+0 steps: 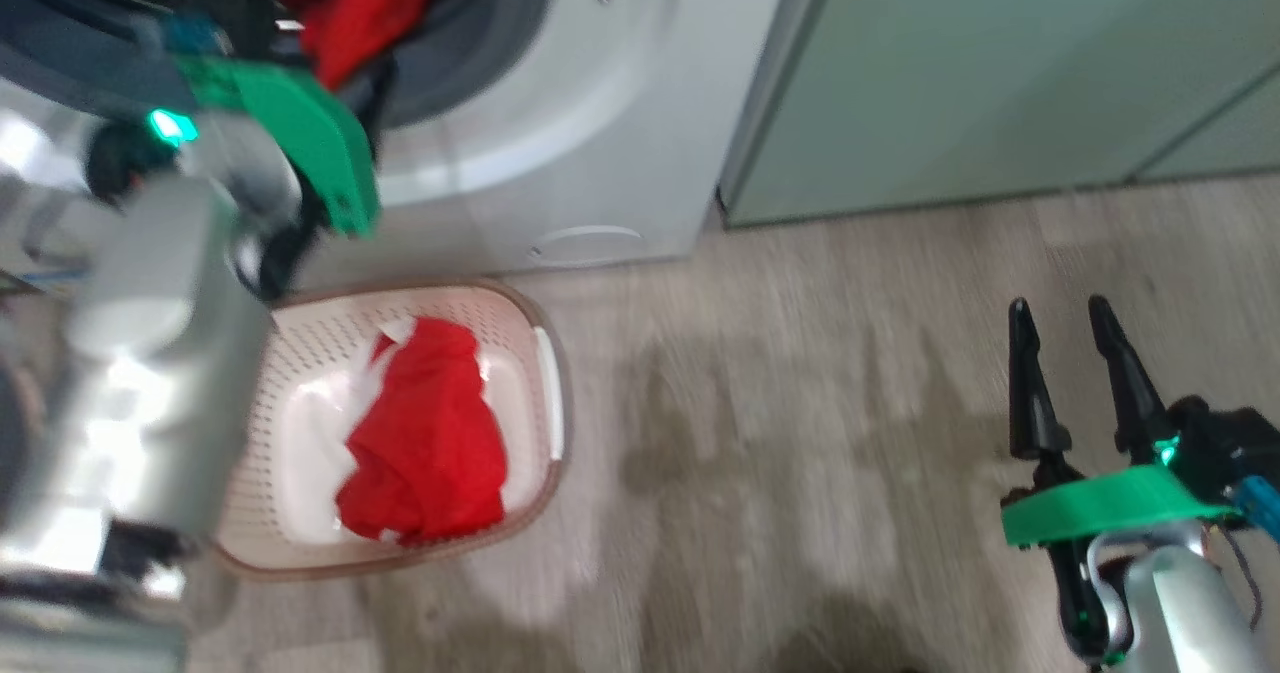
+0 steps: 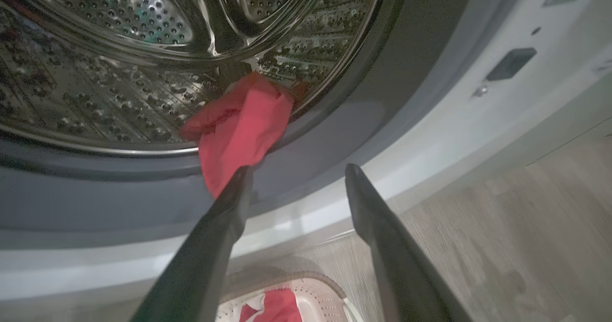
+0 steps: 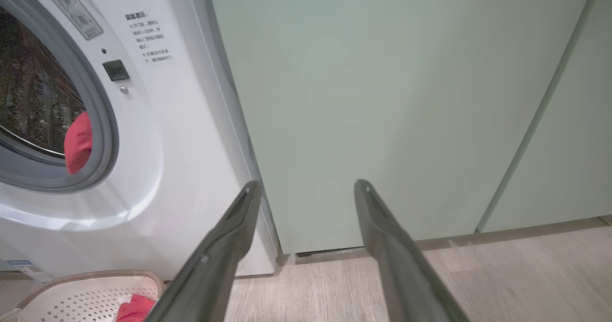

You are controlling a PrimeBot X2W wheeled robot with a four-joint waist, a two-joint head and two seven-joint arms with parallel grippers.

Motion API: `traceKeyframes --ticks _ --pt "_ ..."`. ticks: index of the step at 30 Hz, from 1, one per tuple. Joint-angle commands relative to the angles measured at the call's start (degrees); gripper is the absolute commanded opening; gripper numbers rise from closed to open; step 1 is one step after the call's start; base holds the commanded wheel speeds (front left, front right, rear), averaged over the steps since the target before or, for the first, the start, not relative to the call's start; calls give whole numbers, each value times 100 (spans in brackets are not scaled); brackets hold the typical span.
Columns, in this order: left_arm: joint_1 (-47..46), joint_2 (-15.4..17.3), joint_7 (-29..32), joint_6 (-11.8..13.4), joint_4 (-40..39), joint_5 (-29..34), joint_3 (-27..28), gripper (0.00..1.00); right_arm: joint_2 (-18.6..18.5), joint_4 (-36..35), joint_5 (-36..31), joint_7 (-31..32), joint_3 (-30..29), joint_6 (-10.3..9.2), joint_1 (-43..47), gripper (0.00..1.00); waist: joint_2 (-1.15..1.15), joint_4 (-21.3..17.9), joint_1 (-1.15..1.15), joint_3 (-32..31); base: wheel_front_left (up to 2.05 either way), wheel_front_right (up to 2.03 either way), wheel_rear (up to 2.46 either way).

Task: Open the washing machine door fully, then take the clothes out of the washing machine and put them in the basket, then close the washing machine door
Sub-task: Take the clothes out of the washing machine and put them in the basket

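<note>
Plainly, the left gripper (image 2: 297, 169) has its two dark fingers spread apart with nothing between them. The tip of the finger on its nine o'clock side lies over the lower corner of a red cloth (image 2: 239, 126), though the left wrist view doesn't show whether it touches the fabric. That red cloth hangs out of the perforated steel drum (image 2: 119, 87) and over the grey seal (image 2: 119, 202) of the washing machine (image 2: 478, 135), at roughly eleven o'clock from the fingertips. The drum mouth stands uncovered. In the head view the same cloth sits at eleven o'clock, just above the left arm's green wrist bracket (image 1: 300, 133). The right gripper (image 1: 1060, 305) is also spread wide and empty. It hangs over the wood floor (image 1: 800, 453) at four o'clock in the head view, well apart from the machine. In its own wrist view it points at the pale green cabinets (image 3: 382, 97), with the machine at nine o'clock. The basket (image 1: 310, 338) stands on the floor just in front of the machine, at eight o'clock in the head view. Inside it lies a second red garment (image 1: 425, 433) with white showing at its edges.
</note>
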Motion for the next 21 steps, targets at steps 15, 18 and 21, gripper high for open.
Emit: traceKeyframes --ticks 15,18,21 --pt "-1918 940 172 6 908 -66 -287 100 132 -299 82 -35 238 -4 -585 100 0 -812 0 1342 0 0 0" --pt "-2233 1042 148 6 1320 -89 -263 100 150 -315 97 -35 248 -4 -658 100 0 -881 0 1523 0 0 0" --pt "-2332 1068 149 8 1537 -56 -306 100 156 -322 104 -35 250 -4 -690 100 0 -901 0 1596 0 0 0"
